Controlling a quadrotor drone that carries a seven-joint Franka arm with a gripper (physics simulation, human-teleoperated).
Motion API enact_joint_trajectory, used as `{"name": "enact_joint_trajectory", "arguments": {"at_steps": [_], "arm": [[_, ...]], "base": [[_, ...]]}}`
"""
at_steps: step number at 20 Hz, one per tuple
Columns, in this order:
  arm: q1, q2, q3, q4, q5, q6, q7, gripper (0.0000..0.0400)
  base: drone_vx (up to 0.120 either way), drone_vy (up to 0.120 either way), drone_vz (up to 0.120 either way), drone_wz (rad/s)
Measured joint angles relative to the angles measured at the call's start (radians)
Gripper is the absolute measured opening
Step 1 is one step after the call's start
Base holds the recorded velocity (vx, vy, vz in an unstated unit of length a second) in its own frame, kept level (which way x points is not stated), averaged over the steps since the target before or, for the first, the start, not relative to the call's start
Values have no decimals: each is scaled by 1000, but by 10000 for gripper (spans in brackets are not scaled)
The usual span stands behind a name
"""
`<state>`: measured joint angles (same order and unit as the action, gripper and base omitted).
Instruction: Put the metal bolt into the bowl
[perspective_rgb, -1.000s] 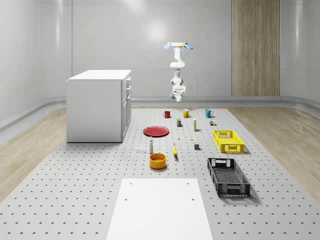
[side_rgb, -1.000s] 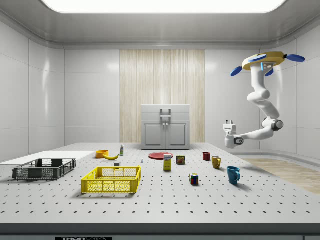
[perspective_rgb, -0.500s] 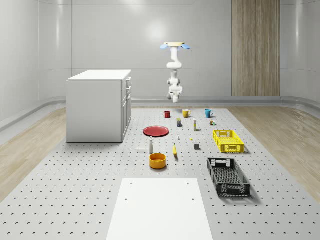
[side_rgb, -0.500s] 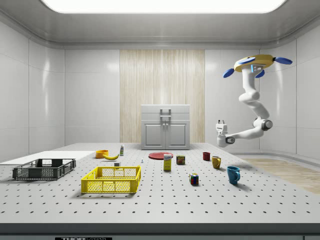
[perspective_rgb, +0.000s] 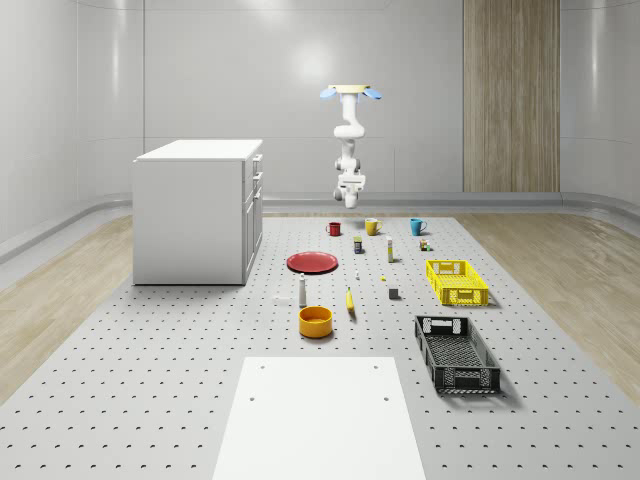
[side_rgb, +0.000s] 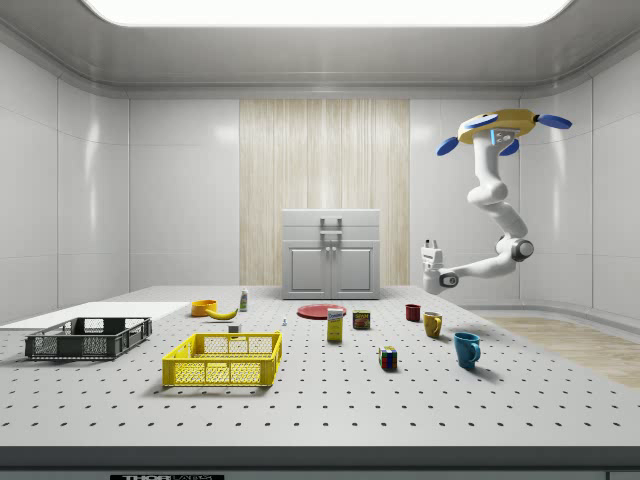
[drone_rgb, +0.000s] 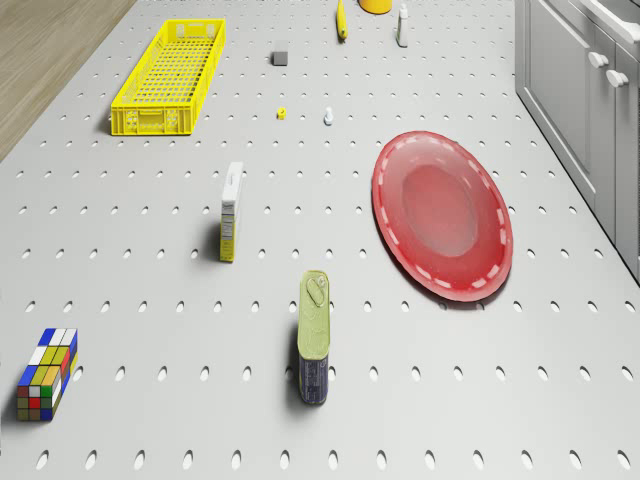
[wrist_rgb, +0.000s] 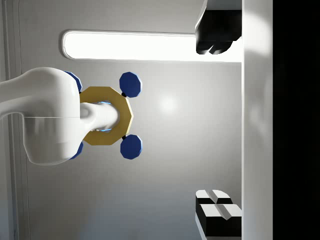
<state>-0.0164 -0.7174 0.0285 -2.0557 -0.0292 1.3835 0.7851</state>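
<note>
The metal bolt is a small pale piece lying on the perforated table, between the red plate and a tiny yellow piece; I also see the bolt in the whole-scene view. The orange bowl stands nearer the table's front, beside the banana, and this bowl is at the side view's left. My drone hovers high over the table's far end, near the mugs. The arm hangs below it, and the gripper points upward, open and empty, far from the bolt. In the wrist view the gripper faces the drone and ceiling.
A red plate, a tin can, a small box and a Rubik's cube lie below the drone. A yellow crate, a black crate, three mugs and a white cabinet also stand around the table.
Drone and arm have drifted toward the side view's left, further over the table, and the gripper has risen a little. Nothing on the table has moved.
</note>
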Motion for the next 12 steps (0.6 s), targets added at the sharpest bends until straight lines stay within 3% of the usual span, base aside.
{"name": "enact_joint_trajectory", "arguments": {"at_steps": [7,12], "arm": [[-16,-5,53,-8,-74,6,10,400],[-47,-12,152,-29,-214,13,29,400]], "base": [[120,0,0,0],[120,0,0,0]]}}
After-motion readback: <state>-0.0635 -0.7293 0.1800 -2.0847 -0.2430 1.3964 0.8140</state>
